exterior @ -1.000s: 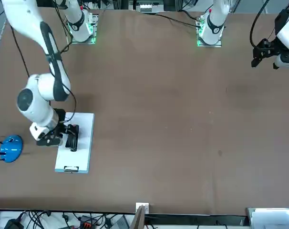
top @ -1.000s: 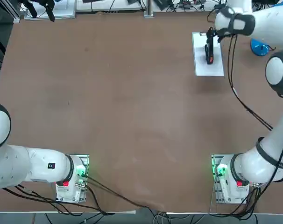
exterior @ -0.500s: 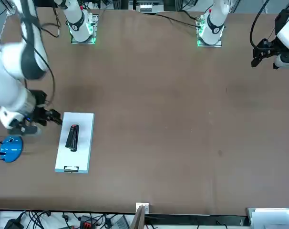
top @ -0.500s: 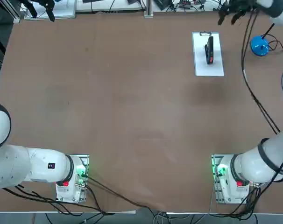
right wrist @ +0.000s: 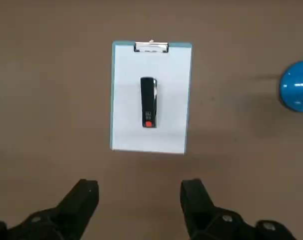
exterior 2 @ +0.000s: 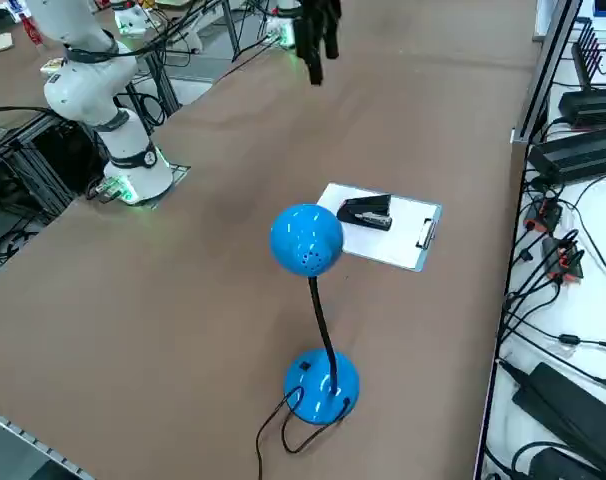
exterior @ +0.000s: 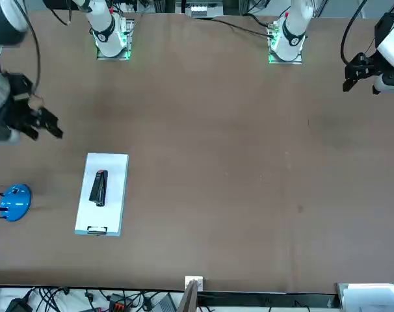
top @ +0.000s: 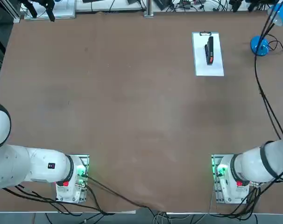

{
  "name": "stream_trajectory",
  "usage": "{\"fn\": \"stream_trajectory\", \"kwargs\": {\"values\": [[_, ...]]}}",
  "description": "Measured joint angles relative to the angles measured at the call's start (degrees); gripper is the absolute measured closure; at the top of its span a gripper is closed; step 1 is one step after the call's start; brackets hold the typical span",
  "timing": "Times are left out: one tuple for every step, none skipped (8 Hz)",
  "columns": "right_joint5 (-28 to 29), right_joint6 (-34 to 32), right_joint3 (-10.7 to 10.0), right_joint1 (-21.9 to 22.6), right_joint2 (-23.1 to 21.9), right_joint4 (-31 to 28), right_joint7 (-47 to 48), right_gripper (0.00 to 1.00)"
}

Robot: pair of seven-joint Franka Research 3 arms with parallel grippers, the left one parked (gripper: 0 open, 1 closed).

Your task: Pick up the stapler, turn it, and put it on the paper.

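This is a robotics lab: a broad brown bench [top: 132,107] carries two white robot arms whose bases [top: 230,179] are bolted to metal plates at its near edge and glow with green status lights. Bundles of black cables [exterior 2: 543,270] and power strips run along the far and right-hand edges, and aluminium framing [exterior 2: 43,150] stands beside the bench. A blue desk lamp [exterior 2: 313,300] stands near the far right corner, its cord trailing off the edge.

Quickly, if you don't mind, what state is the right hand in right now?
Right hand: open, holding nothing, raised well clear of the stapler lying on the paper.
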Motion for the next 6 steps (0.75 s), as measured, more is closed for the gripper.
{"fn": "stream_trajectory", "kwargs": {"values": [[-0.07,-2.44,0.13,-0.58,-1.92,0.02,0.0,0.0],[-0.1,-4.68,0.63,-1.94,-3.49,-0.03,-0.01,0.0],[-0.19,-6.65,1.64,-3.7,-4.84,-0.36,-0.04,0.0],[-0.23,-7.62,2.38,-4.89,-6.0,-1.15,-0.09,0.0],[-0.26,-8.01,2.73,-5.25,-6.68,-1.91,-0.1,0.0],[-0.64,-8.19,2.99,-5.28,-6.7,-2.05,-0.1,0.0]]}}
